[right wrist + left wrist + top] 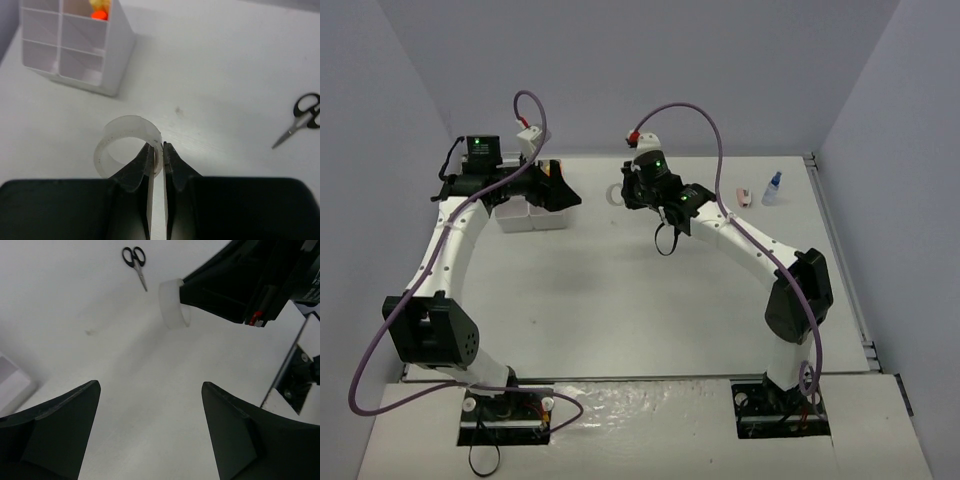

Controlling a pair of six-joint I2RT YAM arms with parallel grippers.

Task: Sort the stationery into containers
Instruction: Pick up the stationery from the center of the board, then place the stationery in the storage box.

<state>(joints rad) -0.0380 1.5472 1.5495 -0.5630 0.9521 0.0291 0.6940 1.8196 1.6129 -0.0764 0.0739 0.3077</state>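
On the worktop (620,300) the organizer tray (75,55) is our landmark. Our left hand (150,386) hangs spread near it. To its right, our right hand (161,147) pinches the tape ring (127,125) by its wall, likely for carrying trayward. The scissors (300,117) lie farther off.

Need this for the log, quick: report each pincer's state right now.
Left pincer: open, holding nothing.
Right pincer: shut on the wall of the clear tape ring.

white table (620,320), grey walls (670,70)
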